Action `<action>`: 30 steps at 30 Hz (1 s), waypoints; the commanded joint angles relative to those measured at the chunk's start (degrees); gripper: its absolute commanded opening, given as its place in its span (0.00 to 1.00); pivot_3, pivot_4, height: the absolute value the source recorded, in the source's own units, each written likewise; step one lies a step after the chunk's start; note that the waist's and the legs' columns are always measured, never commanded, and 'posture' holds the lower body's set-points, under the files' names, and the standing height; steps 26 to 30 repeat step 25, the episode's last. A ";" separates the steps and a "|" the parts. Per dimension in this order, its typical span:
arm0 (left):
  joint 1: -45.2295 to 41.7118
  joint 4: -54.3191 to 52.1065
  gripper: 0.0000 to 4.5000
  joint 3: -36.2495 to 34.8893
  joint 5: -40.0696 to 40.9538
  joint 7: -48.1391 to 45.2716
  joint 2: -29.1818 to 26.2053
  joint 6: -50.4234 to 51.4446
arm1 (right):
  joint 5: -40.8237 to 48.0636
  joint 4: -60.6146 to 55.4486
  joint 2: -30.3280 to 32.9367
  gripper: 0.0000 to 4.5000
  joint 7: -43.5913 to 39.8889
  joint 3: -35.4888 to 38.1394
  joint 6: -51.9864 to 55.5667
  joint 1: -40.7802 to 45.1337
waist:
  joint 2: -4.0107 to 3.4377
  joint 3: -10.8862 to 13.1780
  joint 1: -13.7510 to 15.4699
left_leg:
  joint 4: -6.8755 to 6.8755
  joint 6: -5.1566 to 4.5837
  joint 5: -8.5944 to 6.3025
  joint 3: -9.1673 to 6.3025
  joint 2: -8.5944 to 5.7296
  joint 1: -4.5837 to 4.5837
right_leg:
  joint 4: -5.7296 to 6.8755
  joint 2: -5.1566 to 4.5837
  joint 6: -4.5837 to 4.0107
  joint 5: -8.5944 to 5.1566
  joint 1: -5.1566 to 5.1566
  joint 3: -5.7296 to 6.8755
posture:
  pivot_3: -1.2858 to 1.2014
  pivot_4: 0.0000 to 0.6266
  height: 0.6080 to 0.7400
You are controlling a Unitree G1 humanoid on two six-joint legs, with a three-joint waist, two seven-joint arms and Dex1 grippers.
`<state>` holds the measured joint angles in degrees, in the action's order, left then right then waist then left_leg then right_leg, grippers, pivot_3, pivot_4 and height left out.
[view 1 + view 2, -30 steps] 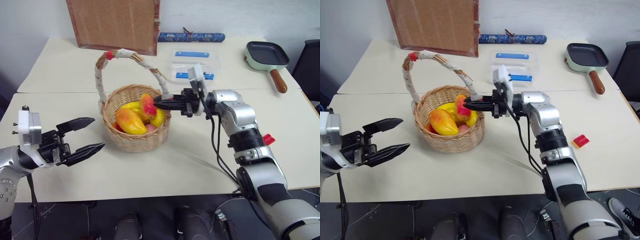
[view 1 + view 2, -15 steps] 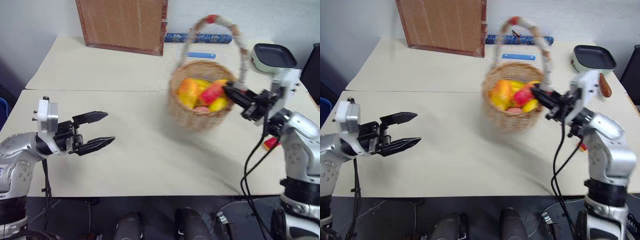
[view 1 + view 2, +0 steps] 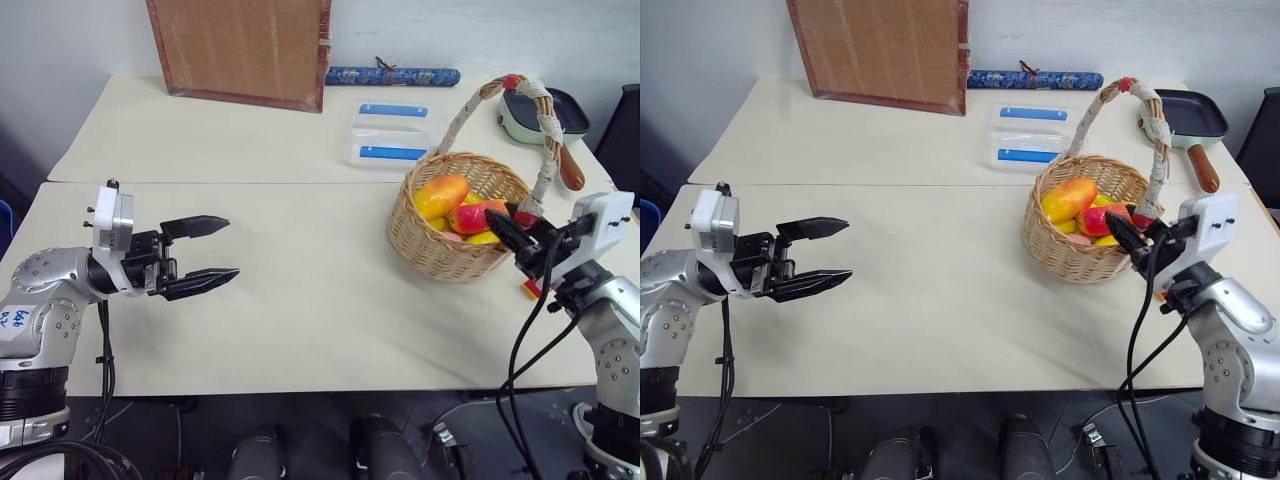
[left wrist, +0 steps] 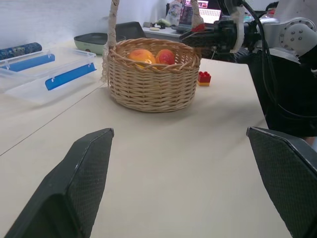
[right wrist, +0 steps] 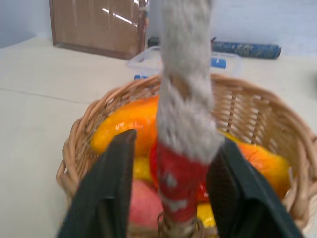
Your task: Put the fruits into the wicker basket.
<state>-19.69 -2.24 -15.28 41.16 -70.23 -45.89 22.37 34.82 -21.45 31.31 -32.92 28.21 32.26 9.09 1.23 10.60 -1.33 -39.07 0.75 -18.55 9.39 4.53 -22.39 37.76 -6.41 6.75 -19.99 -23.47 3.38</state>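
Two cream tables (image 3: 300,320) stand pushed together, one seam running across between them. On the near table, the wicker basket (image 3: 440,250) sits toward its right edge, a small red brick (image 4: 203,77) just beside it. On the far table lie a clear plastic box (image 3: 390,140), a green pan (image 3: 545,110), a blue patterned roll (image 3: 390,75) and a brown board (image 3: 240,50) along its far edge.

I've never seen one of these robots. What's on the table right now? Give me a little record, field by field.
wicker basket: standing on the table, toward the robot's right
fruits: inside the basket
right gripper: fingers open on either side of the handle's base
left gripper: open, holding nothing, above the table
clear plastic box: behind the basket
pan: far right of the table
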 commanded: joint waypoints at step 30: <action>41.79 -16.82 1.00 -9.99 -17.57 12.21 7.91 -25.13 | -10.92 29.96 3.21 1.00 -46.85 -17.29 -50.21 -2.57 | 0.11 0.03 0.11 | 0.03 -0.17 -0.31 -0.16 0.12 1.09 | -0.35 -0.14 -0.08 0.03 1.06 -0.06 | 0.52 0.24 1.00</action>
